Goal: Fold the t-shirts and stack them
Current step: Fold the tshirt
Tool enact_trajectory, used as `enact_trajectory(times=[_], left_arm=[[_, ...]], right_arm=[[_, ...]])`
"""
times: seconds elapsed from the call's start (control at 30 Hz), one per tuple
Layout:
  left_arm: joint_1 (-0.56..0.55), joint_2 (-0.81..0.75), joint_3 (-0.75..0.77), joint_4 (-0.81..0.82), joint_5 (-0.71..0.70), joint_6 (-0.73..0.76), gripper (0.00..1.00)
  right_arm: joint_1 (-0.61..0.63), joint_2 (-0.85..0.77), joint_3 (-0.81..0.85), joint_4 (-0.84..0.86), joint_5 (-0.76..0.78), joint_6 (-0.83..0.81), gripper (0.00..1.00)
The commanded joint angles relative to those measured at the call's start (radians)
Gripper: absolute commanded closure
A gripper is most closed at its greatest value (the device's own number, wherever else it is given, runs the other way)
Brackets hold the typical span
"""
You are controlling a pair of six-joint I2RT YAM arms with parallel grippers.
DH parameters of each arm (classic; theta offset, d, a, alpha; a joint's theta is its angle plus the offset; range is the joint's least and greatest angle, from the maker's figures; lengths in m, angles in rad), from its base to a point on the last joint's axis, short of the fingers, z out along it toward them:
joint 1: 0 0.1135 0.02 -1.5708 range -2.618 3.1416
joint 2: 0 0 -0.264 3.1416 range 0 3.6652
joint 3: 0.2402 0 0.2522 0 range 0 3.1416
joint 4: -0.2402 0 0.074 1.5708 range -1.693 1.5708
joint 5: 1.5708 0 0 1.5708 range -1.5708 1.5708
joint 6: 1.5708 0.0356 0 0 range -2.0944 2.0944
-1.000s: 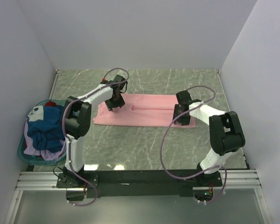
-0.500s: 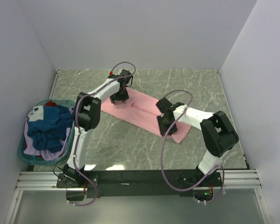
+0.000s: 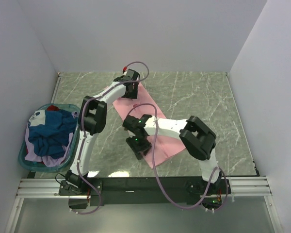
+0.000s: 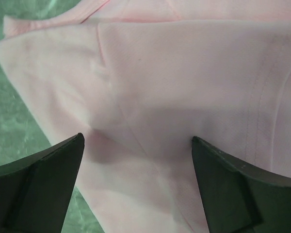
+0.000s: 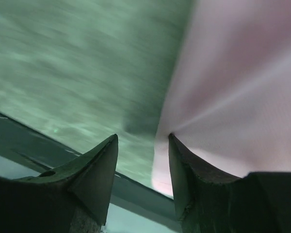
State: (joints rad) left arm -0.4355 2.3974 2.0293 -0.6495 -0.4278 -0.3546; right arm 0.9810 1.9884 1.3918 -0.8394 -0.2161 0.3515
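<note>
Pink t-shirt [image 3: 123, 105] lies folded into a long strip, slantwise on the table [image 3: 199, 97], from the far side left of the middle toward the near middle. The other t-shirts [image 3: 48, 136], blue, white, red and purple, are bunched in the teal basket [image 3: 24, 156] at the left edge, well apart from it. The left gripper [image 4: 137, 141] hangs over the far end of the strip with its jaws wide and holds nothing; the cloth is flat under it. The right gripper [image 5: 143, 138] is at the near end, jaws about half closed, and the cloth's edge enters the gap beside one finger, but this view is blurred and I cannot tell if the cloth is really pinched. I judge the shirt to be light, thin and very soft: it will sag, slide easily on the smooth surface and wrinkle under any pull. It is better to take it at a hem or corner, pinching all layers together, so the fold does not open
</note>
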Motion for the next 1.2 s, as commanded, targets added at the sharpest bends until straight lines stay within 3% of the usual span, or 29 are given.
enact_trajectory(times=[0.0, 0.2, 0.4, 0.5, 0.53, 0.67, 0.83, 1.17], left_arm=[[0.004, 0.026, 0.017, 0.04, -0.049, 0.082, 0.01], [0.009, -0.112, -0.047, 0.134, -0.032, 0.052, 0.01], [0.011, -0.21, 0.005, 0.105, -0.026, -0.062, 0.01], [0.011, -0.248, -0.007, 0.068, -0.038, -0.162, 0.01], [0.011, -0.273, -0.015, 0.059, -0.037, -0.212, 0.01], [0.009, -0.326, -0.096, 0.013, 0.003, -0.336, 0.0], [-0.002, -0.343, -0.172, -0.021, 0.053, -0.421, 0.04], [-0.023, -0.204, -0.143, -0.032, 0.107, -0.406, 0.1]], right_arm=[[0.024, 0.009, 0.085, -0.018, -0.04, 0.01, 0.46], [-0.011, -0.132, 0.023, -0.024, 0.128, 0.007, 0.44], [-0.117, -0.333, -0.138, 0.032, 0.188, 0.014, 0.44], [-0.198, -0.387, -0.21, 0.078, 0.156, -0.005, 0.38], [-0.217, -0.398, -0.227, 0.089, 0.134, -0.019, 0.3], [-0.252, -0.39, -0.267, 0.121, 0.136, -0.051, 0.21], [-0.255, -0.35, -0.29, 0.155, 0.103, -0.051, 0.2], [-0.245, -0.258, -0.297, 0.146, 0.064, -0.034, 0.2]])
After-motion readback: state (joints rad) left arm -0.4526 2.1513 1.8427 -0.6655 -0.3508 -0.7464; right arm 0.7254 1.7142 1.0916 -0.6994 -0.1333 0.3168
